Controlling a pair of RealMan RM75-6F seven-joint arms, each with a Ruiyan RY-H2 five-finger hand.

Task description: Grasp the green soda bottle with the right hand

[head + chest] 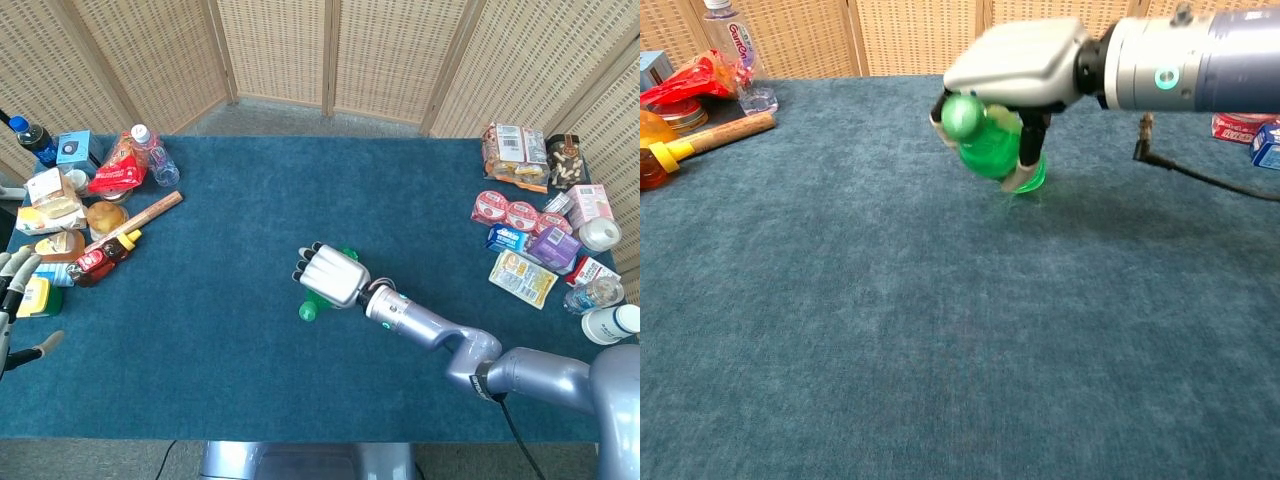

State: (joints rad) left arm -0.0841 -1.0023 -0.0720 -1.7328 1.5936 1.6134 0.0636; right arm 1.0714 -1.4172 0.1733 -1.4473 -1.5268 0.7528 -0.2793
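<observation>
My right hand (330,275) (1025,65) grips the green soda bottle (988,143) from above, fingers wrapped around its body. The bottle (309,309) hangs clear of the blue table (940,350), tilted, with its cap toward the chest camera and its base lower behind. In the head view the hand covers most of the bottle; only the cap end and a sliver of green show. My left hand (14,300) stays at the far left edge of the table with fingers apart, holding nothing.
Bottles, sauce, a red bag and boxes (90,200) crowd the left side of the table. Snack packs, cups and white bottles (545,230) line the right side. A wicker screen (330,50) stands behind. The right arm's cable (1200,175) trails over the cloth.
</observation>
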